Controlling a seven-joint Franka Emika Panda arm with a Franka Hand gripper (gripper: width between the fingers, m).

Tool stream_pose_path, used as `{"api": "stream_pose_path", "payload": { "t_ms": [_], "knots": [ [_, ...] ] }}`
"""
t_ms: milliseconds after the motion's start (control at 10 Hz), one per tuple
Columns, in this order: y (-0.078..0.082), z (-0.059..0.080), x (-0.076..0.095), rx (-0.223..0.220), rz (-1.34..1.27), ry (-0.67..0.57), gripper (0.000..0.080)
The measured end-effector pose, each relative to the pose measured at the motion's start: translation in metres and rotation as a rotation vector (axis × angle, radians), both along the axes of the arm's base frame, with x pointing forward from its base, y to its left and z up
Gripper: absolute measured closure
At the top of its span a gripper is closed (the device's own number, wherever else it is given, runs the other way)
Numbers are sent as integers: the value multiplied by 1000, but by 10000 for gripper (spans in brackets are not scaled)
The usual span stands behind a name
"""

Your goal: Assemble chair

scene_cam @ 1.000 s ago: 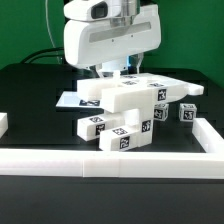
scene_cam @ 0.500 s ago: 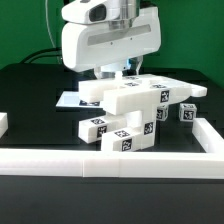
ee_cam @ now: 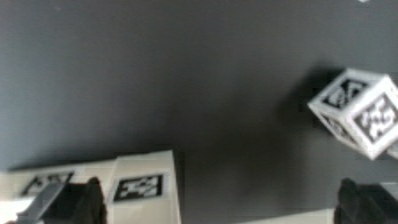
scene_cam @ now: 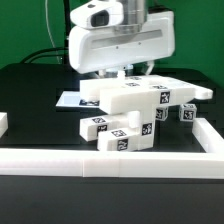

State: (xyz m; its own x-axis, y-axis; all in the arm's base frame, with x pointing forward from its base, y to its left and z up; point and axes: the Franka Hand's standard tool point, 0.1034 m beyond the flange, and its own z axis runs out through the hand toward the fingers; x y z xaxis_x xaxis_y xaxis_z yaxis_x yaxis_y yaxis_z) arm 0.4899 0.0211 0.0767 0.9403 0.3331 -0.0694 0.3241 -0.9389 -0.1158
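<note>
The chair parts are white blocks with black-and-white tags. In the exterior view a flat panel (scene_cam: pixel 140 92) lies on top of stacked square legs (scene_cam: pixel 125 138), with one more leg (scene_cam: pixel 98 125) in front. Two small cubes (scene_cam: pixel 162 112) (scene_cam: pixel 187 113) stand on the exterior view's right. My gripper (scene_cam: pixel 125 72) hangs just above the back of the panel. In the wrist view my gripper (ee_cam: pixel 221 203) is open, with dark table between the fingers (ee_cam: pixel 71 205). A tagged white part (ee_cam: pixel 134 180) lies by one finger, and a cube (ee_cam: pixel 361 110) lies further off.
The marker board (scene_cam: pixel 68 100) lies flat behind the parts on the exterior view's left. A long plain white rail (scene_cam: pixel 110 162) runs along the front and turns back at the exterior view's right (scene_cam: pixel 208 135). The table is black.
My hand has moved toward the exterior view's right above the panel. The panel has shifted a little the same way.
</note>
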Motion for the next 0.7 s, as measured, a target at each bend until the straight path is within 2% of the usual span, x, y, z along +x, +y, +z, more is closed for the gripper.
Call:
{"api": "stream_pose_path", "payload": {
  "t_ms": [400,700],
  "knots": [
    [0,3,27,-3,-12,-18,151],
    [3,4,32,-6,-42,-21,151]
  ]
}}
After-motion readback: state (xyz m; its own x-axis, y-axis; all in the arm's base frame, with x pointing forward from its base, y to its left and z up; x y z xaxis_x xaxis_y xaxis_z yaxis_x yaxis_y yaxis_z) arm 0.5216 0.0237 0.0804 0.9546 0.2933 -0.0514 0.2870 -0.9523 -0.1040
